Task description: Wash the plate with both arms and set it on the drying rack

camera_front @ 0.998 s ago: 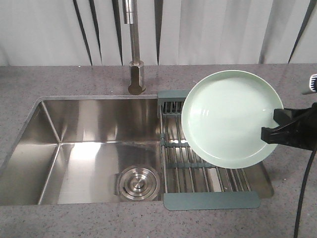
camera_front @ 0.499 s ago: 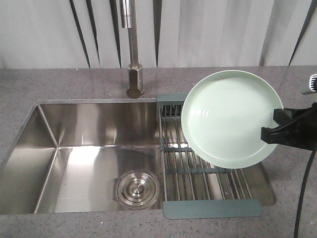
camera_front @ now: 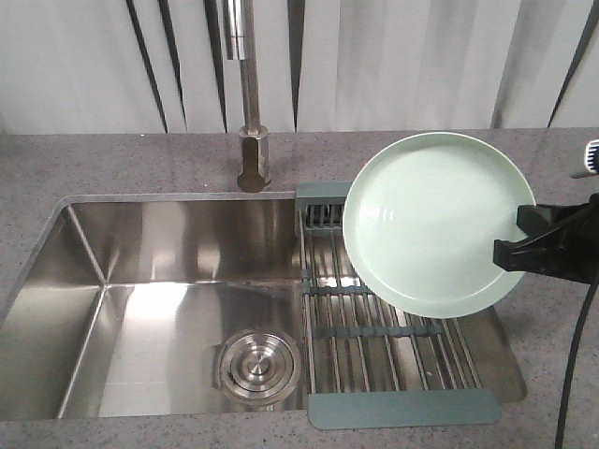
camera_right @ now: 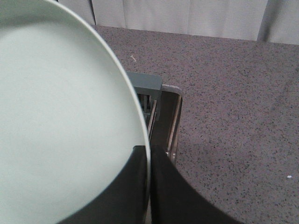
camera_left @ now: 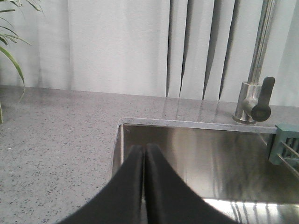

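Note:
The pale mint-green plate (camera_front: 435, 220) hangs tilted above the drying rack (camera_front: 374, 323), its face turned toward the camera. My right gripper (camera_front: 519, 238) is shut on the plate's right rim, one finger on each side of the edge. In the right wrist view the plate (camera_right: 60, 121) fills the left half, and the right gripper (camera_right: 148, 156) pinches its rim over a grey-green end block of the rack (camera_right: 145, 86). My left gripper (camera_left: 144, 151) is shut with nothing in it, on the near side of the sink's left rear corner; it does not show in the front view.
A steel sink (camera_front: 178, 248) with a round drain (camera_front: 258, 365) lies left of the rack. A steel faucet (camera_front: 251, 103) stands behind it, its lever (camera_left: 262, 99) seen from the left wrist. Grey speckled counter (camera_front: 94, 164) surrounds the sink. A plant leaf (camera_left: 11, 56) shows far left.
The sink, rack and faucet have shifted down and left in the front view, while the plate and right gripper stay at the same place in the frame.

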Controlling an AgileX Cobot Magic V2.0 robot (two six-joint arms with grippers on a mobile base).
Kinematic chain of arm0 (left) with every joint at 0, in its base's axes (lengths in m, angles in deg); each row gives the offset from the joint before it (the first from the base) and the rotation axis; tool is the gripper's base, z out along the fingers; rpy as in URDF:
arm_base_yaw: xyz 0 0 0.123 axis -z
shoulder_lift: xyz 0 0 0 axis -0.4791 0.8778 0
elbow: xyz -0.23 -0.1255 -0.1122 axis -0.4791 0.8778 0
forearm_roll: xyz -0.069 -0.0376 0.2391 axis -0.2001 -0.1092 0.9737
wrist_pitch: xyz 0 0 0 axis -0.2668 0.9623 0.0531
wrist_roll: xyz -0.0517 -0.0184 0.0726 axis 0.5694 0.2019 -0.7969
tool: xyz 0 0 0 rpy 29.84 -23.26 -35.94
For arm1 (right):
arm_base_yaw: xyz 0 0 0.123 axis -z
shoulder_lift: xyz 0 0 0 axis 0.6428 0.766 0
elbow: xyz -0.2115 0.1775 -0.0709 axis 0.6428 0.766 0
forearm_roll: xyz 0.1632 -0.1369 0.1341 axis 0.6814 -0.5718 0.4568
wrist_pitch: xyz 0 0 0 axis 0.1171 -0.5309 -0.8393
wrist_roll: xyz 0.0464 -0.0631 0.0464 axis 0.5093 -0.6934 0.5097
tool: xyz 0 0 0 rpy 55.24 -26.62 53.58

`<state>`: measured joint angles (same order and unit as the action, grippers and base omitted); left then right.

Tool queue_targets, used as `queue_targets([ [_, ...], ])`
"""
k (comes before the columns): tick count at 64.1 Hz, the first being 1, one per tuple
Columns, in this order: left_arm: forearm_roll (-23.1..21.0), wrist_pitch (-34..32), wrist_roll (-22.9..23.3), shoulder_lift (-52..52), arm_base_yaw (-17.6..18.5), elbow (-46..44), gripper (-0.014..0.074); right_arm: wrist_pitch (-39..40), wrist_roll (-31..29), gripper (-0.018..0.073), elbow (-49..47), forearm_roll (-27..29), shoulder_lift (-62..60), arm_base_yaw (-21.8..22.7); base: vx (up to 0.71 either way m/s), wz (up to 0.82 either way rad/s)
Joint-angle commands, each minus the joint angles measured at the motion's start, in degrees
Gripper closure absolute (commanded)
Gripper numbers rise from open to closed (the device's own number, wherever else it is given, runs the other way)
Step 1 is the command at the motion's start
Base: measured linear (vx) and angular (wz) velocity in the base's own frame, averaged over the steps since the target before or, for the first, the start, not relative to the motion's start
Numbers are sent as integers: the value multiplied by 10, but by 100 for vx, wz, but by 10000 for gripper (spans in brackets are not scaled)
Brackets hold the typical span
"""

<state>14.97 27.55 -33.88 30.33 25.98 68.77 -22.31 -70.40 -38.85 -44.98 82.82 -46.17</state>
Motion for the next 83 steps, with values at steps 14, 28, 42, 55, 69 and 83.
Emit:
queue_targets([
  [14, -3, -44, 0, -9, 4, 8, 601, 38, -1, 568, -17, 3, -11, 2, 3, -1],
  [28, -3, -44, 0, -9, 4, 8, 601, 38, -1, 568, -17, 3, -11, 2, 4, 0],
  [42, -3, -44, 0, -9, 4, 8, 601, 38, -1, 568, -17, 3, -11, 2, 3, 0],
  [55, -3, -44, 0, -9, 4, 8, 601, 38, -1, 568, -17, 3, -11, 2, 3, 0],
  [69, -3, -44, 0, -9, 4, 8, 601, 38, -1, 568, -17, 3, -11, 2, 2, 0],
  [83, -3, -44, 0, -9, 4, 8, 601, 38, -1, 568, -17, 3, -11, 2, 1, 0],
])
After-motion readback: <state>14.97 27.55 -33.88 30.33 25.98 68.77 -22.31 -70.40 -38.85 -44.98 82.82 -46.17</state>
